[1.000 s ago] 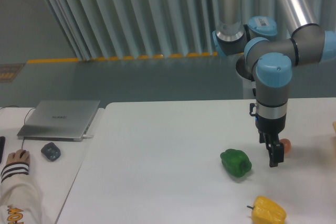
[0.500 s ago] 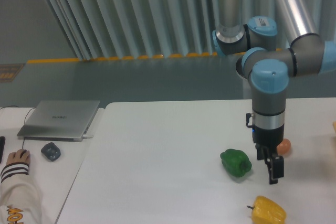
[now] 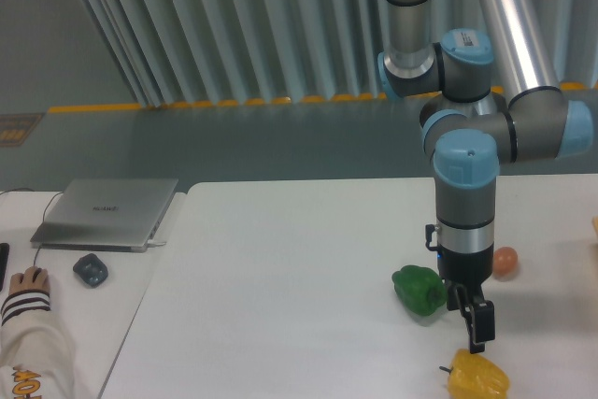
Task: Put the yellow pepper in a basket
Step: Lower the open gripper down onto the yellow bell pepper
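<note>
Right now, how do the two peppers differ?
The yellow pepper sits at the table's near edge, directly below the gripper; the green pepper lies farther back, left of the arm. Yellow's stem points left; green's isn't visible. Both rest untouched and look similar in size.

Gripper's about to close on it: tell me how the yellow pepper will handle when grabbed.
The yellow pepper looks glossy, so the gripper may slip on it. Its lumpy, lobed shape could make it rock or roll away if nudged off-centre. It is probably hollow and light, yielding under a hard squeeze.
</note>
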Motion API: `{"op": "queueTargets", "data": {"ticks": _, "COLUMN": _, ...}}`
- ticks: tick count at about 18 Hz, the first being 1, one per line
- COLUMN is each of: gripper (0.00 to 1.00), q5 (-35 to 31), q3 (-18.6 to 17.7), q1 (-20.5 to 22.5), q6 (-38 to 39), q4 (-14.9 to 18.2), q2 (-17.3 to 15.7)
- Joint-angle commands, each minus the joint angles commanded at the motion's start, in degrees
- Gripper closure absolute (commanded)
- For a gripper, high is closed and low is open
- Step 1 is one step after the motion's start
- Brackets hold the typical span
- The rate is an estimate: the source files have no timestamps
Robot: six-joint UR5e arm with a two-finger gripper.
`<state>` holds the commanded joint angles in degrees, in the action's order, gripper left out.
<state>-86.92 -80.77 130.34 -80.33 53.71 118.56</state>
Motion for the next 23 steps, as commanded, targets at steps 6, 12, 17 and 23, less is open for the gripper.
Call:
{"op": "queueTargets", "data": {"ticks": 6, "gripper": 0.00, "q5": -1.67, "q3": 1.58, "q1": -0.09, "q6": 0.00, "q4": -2.91, "q2": 1.41}}
{"op": "queueTargets", "data": {"ticks": 12, "gripper": 0.00, "q5": -6.15, "q3": -0.44, "q1": -1.14, "q6": 0.17, "q4": -2.91, "q2": 2.29}}
{"op": "queueTargets", "data": {"ticks": 17, "gripper": 0.00, "q5": -7.12, "q3": 1.14, "q1": -1.14, "q6": -0.09, "q4": -2.91, "q2": 2.64}}
{"op": "queueTargets", "data": {"ticks": 23, "gripper": 0.00, "q5": -8.35, "q3": 1.50, "q1": -2.02, "q6": 0.61, "q4": -3.18, "q2": 3.43}}
